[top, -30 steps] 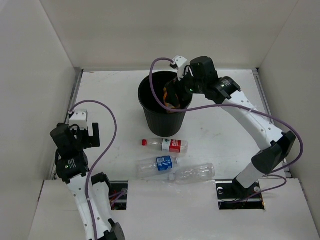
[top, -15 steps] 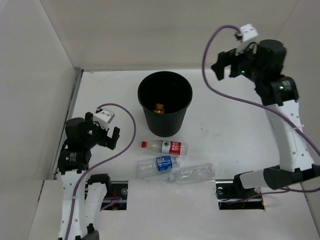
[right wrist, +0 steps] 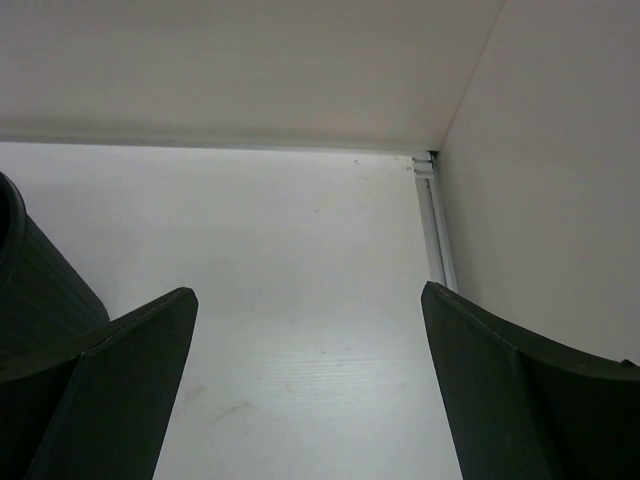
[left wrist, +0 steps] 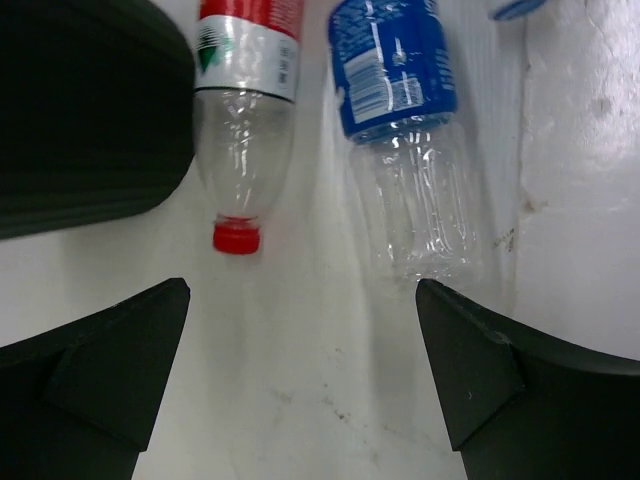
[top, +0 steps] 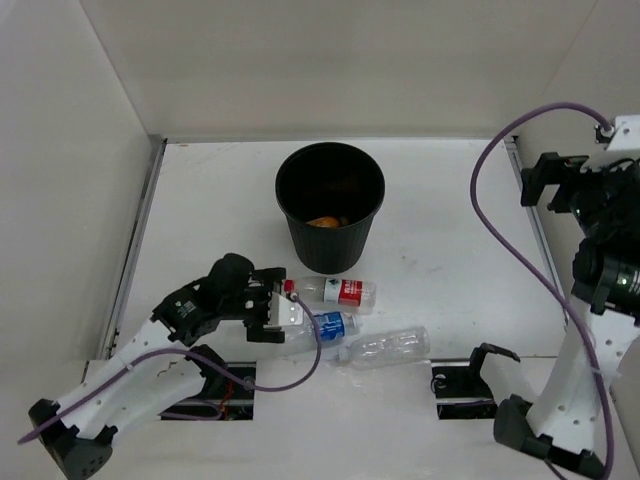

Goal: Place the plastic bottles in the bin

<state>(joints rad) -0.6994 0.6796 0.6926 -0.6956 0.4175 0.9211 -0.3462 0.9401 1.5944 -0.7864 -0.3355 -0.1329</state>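
Note:
The black bin (top: 330, 222) stands mid-table with the orange bottle (top: 325, 221) lying inside it. Three clear bottles lie in front of it: the red-capped, red-white labelled one (top: 330, 291), the blue-labelled one (top: 315, 330) and the unlabelled one (top: 385, 347). My left gripper (top: 272, 312) is open and empty, just left of the red cap (left wrist: 236, 237) and the blue-labelled bottle's base (left wrist: 420, 215), touching neither. The bin's wall shows in the left wrist view (left wrist: 80, 110). My right gripper (top: 560, 180) is open and empty, raised high at the far right; the bin's edge (right wrist: 35, 290) shows at its left.
White walls enclose the table on the left, back and right. A metal rail (right wrist: 437, 225) runs along the right wall. My purple cables loop over the right side (top: 500, 220) and near the left arm (top: 300, 370).
My right arm let the orange bottle go in the bin and swung up and away to the far right. My left arm came from the left edge in to the bottles, open.

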